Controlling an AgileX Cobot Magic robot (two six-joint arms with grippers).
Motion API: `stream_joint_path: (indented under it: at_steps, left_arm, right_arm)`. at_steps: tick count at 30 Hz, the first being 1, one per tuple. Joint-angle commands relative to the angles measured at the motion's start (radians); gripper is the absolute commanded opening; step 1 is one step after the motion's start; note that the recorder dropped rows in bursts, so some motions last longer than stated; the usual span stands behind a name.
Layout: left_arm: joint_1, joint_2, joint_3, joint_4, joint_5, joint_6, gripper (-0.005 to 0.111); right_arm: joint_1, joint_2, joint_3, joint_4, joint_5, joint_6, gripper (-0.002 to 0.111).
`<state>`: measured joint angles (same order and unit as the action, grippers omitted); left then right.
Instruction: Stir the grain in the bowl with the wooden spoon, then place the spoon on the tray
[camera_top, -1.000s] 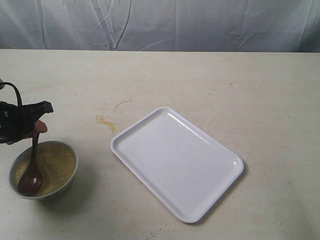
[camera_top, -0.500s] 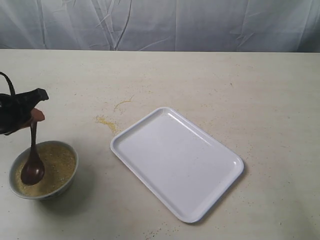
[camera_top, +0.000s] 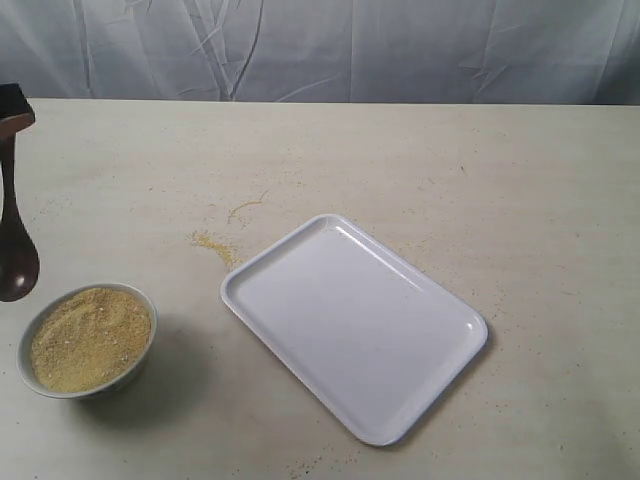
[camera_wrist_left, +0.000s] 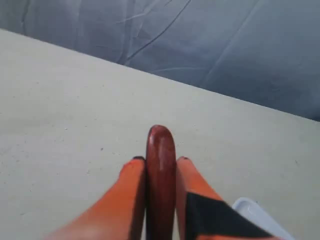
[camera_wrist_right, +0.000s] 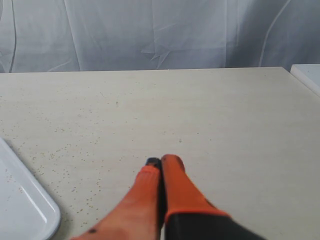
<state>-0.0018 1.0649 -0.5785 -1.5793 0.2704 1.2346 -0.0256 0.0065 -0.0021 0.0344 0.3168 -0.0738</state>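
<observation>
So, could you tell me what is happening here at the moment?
The left pincer grips the wooden spoon, which hangs head-down in the air beside the bowl, clear of the grain. The tray is empty, so the spoon is not yet set down. The right pincer is shut over the table.

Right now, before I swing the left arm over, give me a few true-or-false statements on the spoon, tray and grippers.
1. The wooden spoon hangs clear of the bowl. True.
2. The wooden spoon lies on the tray. False: the tray is bare; the left gripper holds the spoon.
3. The right gripper is open. False: its jaws are shut, holding nothing.
4. Some spilled grain lies on the table. True.
</observation>
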Motion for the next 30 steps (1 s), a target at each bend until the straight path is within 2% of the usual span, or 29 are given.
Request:
stream_joint_path:
  at_steps: [1,3,5,9,12,14,17,18,20,23,26,28,30]
  left_arm:
    - [0.000,-0.011,0.093,-0.165,0.231,0.475,0.000]
    - [0.000,-0.011,0.107,-0.165,0.329,0.543,0.000]
    - [0.000,-0.011,0.107,-0.165,0.365,0.612,0.000]
    - [0.000,-0.011,0.107,-0.165,0.345,0.623,0.000]
    - [0.000,-0.011,0.103,-0.165,0.232,0.595,0.000]
    - [0.000,-0.011,0.082,-0.165,0.075,0.440,0.000]
    - [0.000,-0.011,0.061,-0.165,-0.162,0.067,0.000]
    - [0.000,-0.011,0.061,-0.165,-0.199,-0.037,0.000]
    - [0.000,-0.006,0.066,-0.165,-0.215,-0.223,0.000]
    - [0.000,0.015,0.088,-0.165,-0.190,-0.398,0.000]
    - [-0.002,0.040,0.150,-0.165,-0.248,-0.622,0.000]
    - [-0.012,0.041,0.205,-0.165,-0.315,-0.723,0.000]
    - [-0.030,0.039,0.245,-0.165,-0.350,-0.754,0.000]
  right_arm:
    - [0.003,-0.007,0.002,0.000,-0.012,-0.002,0.000]
    - [0.003,-0.007,0.002,0.000,-0.012,-0.002,0.000]
    - [0.003,-0.007,0.002,0.000,-0.012,-0.002,0.000]
    - [0.003,-0.007,0.002,0.000,-0.012,-0.002,0.000]
    - [0.003,-0.007,0.002,0.000,-0.012,-0.002,0.000]
    - [0.003,-0.007,0.002,0.000,-0.012,-0.002,0.000]
    - [0.003,-0.007,0.002,0.000,-0.012,-0.002,0.000]
    - [0.003,-0.007,0.002,0.000,-0.012,-0.002,0.000]
    - [0.003,-0.007,0.002,0.000,-0.012,-0.002,0.000]
    - [0.003,-0.007,0.002,0.000,-0.012,-0.002,0.000]
    - [0.003,-0.007,0.002,0.000,-0.012,-0.002,0.000]
    - [0.003,-0.007,0.002,0.000,-0.012,-0.002,0.000]
    - [0.003,-0.007,0.002,0.000,-0.012,-0.002,0.000]
